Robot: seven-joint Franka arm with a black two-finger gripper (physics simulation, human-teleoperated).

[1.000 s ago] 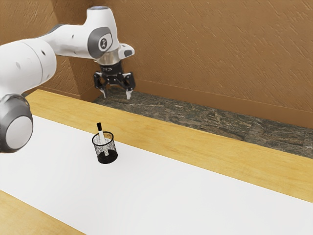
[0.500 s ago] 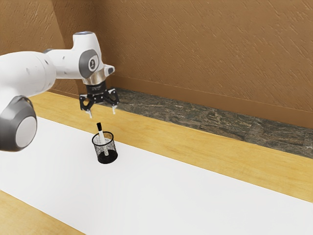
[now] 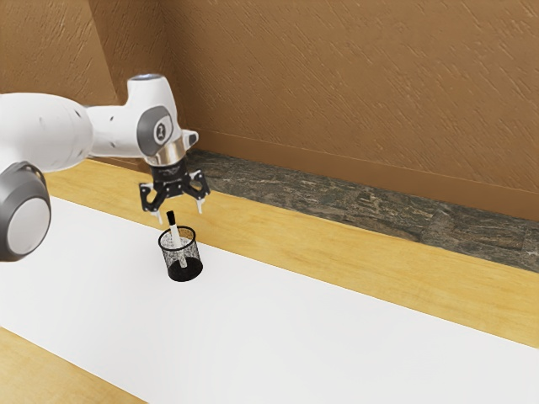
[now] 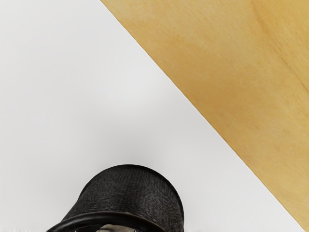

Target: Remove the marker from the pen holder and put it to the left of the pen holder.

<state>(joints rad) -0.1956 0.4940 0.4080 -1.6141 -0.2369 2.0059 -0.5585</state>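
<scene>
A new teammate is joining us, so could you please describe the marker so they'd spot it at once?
Across the wooden table runs a broad white surface, and on it stands a black mesh pen holder. The marker leans inside it, its black upper end poking above the rim. Unlike the dark, wide holder, it is slim and mostly white.

Textured brown walls (image 3: 354, 93), dark streaked stone floor (image 3: 337, 198), yellow wooden table (image 3: 404, 261) with white central strip (image 3: 278, 328)

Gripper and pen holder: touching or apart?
Apart. The exterior view shows it: both fingertips of the open gripper end above the pen holder's rim, with the table showing in the gap on each side.
</scene>
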